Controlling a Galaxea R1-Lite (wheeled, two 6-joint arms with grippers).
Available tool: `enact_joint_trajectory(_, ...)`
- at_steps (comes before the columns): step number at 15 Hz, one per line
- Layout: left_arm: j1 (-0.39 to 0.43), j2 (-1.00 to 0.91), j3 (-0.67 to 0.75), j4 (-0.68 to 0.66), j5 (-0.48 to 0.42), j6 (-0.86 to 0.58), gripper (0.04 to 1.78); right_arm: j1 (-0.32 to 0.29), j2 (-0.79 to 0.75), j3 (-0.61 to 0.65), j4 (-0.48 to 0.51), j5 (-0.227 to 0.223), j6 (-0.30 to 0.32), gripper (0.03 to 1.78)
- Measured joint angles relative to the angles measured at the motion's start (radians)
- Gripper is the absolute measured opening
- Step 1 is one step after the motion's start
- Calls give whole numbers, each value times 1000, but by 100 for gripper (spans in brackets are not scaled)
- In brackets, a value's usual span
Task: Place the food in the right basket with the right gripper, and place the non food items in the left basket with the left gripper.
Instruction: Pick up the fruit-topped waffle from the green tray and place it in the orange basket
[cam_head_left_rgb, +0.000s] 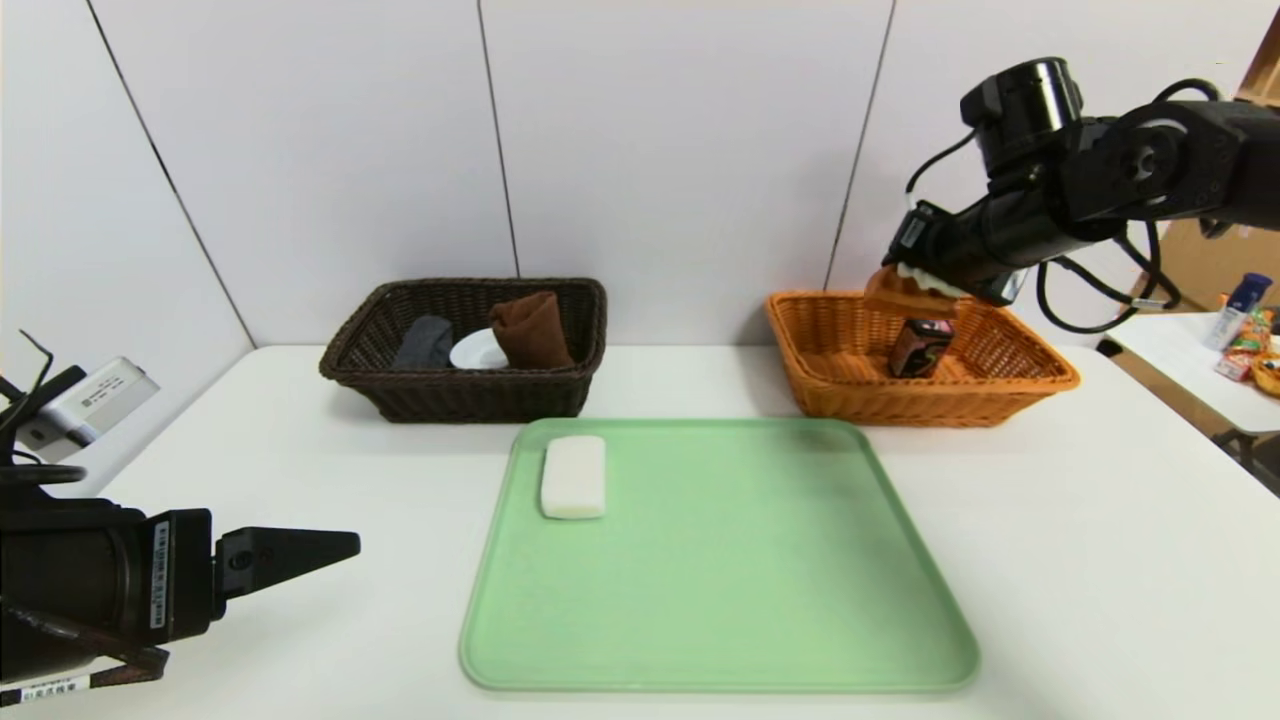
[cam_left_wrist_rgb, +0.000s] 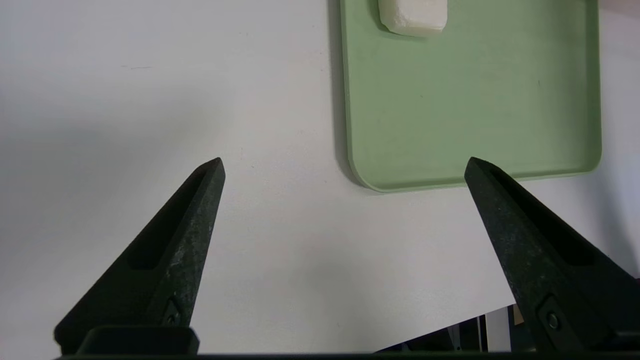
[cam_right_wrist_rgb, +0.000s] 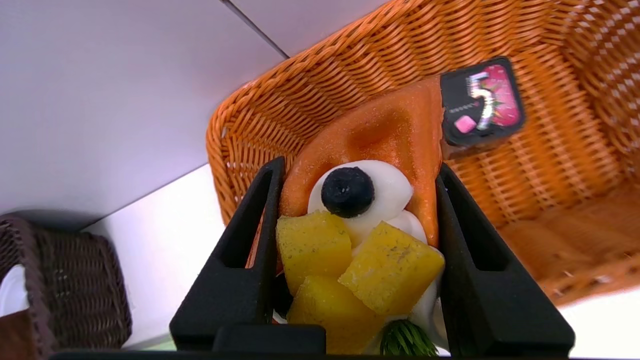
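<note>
My right gripper (cam_head_left_rgb: 915, 285) is shut on a toy pastry (cam_right_wrist_rgb: 370, 220), orange-brown with white cream, yellow cubes and a dark berry, and holds it above the orange right basket (cam_head_left_rgb: 820, 385). A small dark box with a pink label (cam_head_left_rgb: 920, 347) stands inside that basket. My left gripper (cam_head_left_rgb: 345, 545) is open and empty, low over the table at the front left. A white soap-like bar (cam_head_left_rgb: 574, 476) lies on the green tray (cam_head_left_rgb: 720, 600) at its far left corner. The dark brown left basket (cam_head_left_rgb: 470, 395) holds a brown cloth (cam_head_left_rgb: 533, 328), a white dish and a grey item.
A second table with bottles and packets (cam_head_left_rgb: 1245, 335) stands at the far right. The white wall rises right behind both baskets. The table's front edge shows in the left wrist view (cam_left_wrist_rgb: 450, 325).
</note>
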Motion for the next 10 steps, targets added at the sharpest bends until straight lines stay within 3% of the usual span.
enact_joint_trajectory(10,0,25,3,-13,1,19,169,11,131,0,-64,3,0,87)
